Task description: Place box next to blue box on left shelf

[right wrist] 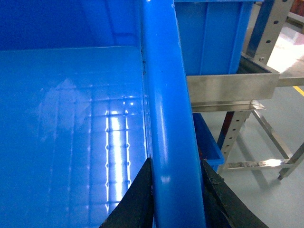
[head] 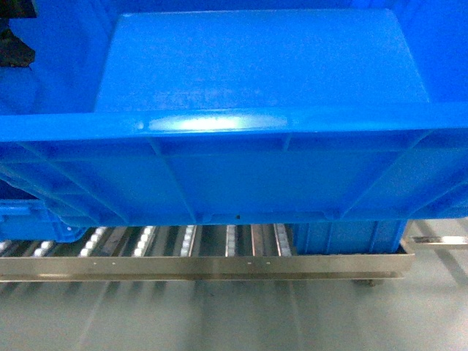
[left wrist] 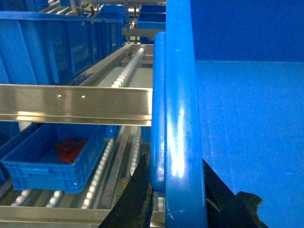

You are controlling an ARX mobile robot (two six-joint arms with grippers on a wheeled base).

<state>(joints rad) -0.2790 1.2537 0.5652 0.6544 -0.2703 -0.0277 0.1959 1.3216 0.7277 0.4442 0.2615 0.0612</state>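
Two grips held the box (head: 263, 95), one on each side rim, and it hung in front of me above the shelf (head: 205, 267). Nearest to me, at 6 o'clock in the left wrist view, my left gripper (left wrist: 176, 199) was pinching the thick rolled rim, one dark finger outside the wall and one inside. My right gripper (right wrist: 176, 197) clamped the opposite rim in the same way, at 6 o'clock of its own view.

I judged the box stiff and fairly light, since it was empty with a bare, smooth floor. The glossy plastic looked slippery, so the rolled rim was the right place to hold; its lip gave my fingers something to hook under. With a grip at each side, I expected it to stay level if both arms moved together.

Beyond the near wall, at 6 o'clock in the head view, lay the silver front rail and the rows of white rollers. Farther off, at 5 o'clock, a second blue box (head: 347, 235) sat on the rollers, and the open track lay to its left. At 8 o'clock in the left wrist view a small tray (left wrist: 52, 159) with something red rested on a lower level.
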